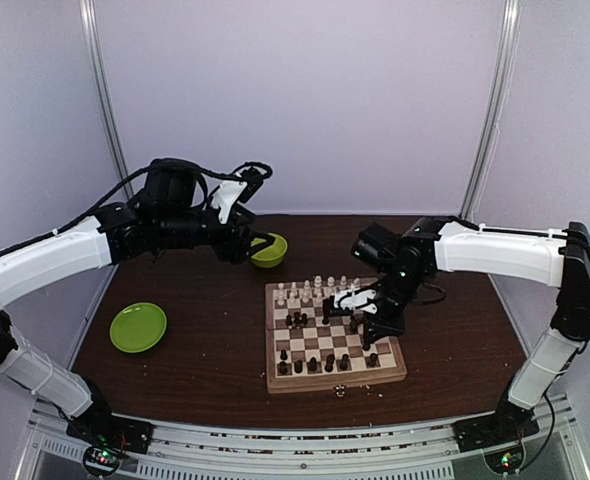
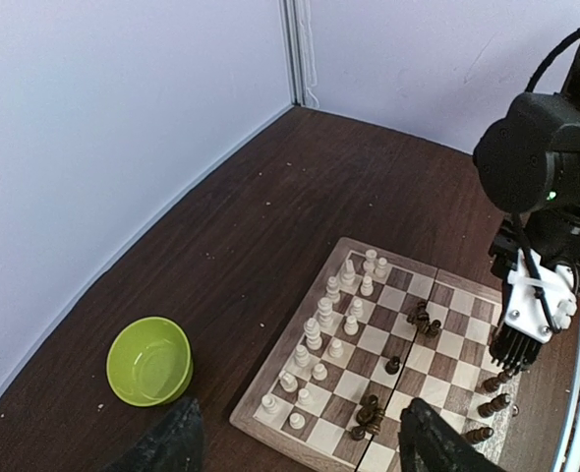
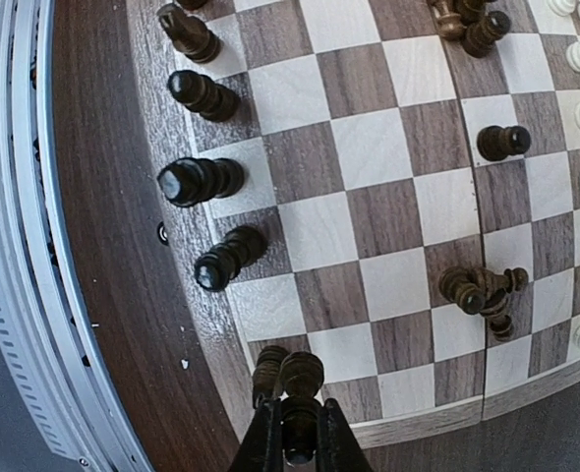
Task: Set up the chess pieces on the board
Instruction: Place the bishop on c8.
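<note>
The board (image 1: 275, 382) lies right of the table's middle. Cream chess pieces (image 1: 315, 290) line its far two rows, also visible in the left wrist view (image 2: 334, 324). Dark pieces (image 3: 200, 180) stand along the near row. Loose dark ones lie in clusters (image 3: 482, 290) mid-board, and a single dark pawn (image 3: 503, 143) stands upright. My right gripper (image 3: 300, 447) is shut on a dark piece (image 3: 301, 379) over the board's near right corner, close beside another dark piece (image 3: 266, 369). My left gripper (image 2: 300, 447) is open and holds nothing, high over the table near the green bowl.
A lime-green bowl (image 1: 269, 250) sits behind the board's far left corner, just beside my left gripper (image 1: 253, 243). A lime-green plate (image 1: 138, 327) lies at the left. Pale crumbs dot the table. White walls close in the back and sides.
</note>
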`<state>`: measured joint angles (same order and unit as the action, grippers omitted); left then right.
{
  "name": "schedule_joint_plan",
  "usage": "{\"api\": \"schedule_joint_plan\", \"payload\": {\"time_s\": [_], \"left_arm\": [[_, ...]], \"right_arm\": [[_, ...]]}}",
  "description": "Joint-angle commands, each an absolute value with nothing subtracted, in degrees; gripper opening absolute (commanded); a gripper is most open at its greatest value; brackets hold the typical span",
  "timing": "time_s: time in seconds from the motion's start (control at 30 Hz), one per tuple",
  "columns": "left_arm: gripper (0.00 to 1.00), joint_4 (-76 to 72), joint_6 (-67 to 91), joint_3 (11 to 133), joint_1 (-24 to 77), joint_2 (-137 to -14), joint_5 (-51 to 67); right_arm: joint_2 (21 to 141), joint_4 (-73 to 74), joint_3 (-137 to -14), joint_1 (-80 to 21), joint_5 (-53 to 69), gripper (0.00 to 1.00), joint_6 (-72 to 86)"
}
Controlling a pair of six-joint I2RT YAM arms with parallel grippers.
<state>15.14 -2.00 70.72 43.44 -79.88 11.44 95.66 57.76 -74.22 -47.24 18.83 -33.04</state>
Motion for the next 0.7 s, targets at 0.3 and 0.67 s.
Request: {"api": "schedule_joint_plan", "payload": {"time_s": [0.3, 0.67], "left_arm": [[0.69, 15.2, -1.41, 72.86, 43.09, -80.71, 12.82], [0.69, 15.17, -1.4, 72.95, 43.09, -80.6, 12.92]], "right_arm": [[99.62, 56.2, -74.18, -51.75, 18.64, 0.09, -33.86], [101.45, 54.62, -74.33, -51.95, 16.89, 0.1, -33.14]]}}
